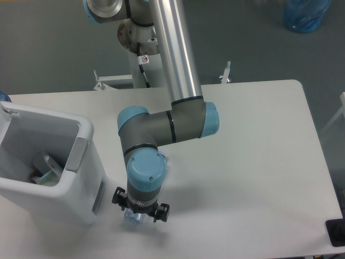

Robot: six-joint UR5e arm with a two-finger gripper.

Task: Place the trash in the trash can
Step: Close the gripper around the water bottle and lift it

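Nearest the camera, the hand (138, 214) points straight down at the front edge of the white surface (259, 162), its black body splayed out to either side under the blue wrist cap. Directly beneath it lies a small clear plastic bottle (132, 218), bluish and glinting, resting on the surface just right of the trash can's lower corner. The fingertips are in view, spread wide to either side of the bottle and still above the surface, not pressed onto it. Just above, the arm folds tightly: the last grey link rises from the hand to a blue-capped joint, then a short grey forearm section runs to the right to another blue-capped joint, where the long silver tube (171, 48) climbs steeply up and to the left toward the base. To the left stands the trash can (81, 178), a large white boxy bin with rounded corners and a grey handle panel on its right side facing the arm; its open mouth shows a flattened clear plastic bottle (47, 167) lying at the bottom. Farther back, the arm's round base column (148, 59) is mounted behind the surface's rear edge, with a white bracket beside it. Beyond that is grey floor, and a blue bag (306, 13) sits at the far upper right.
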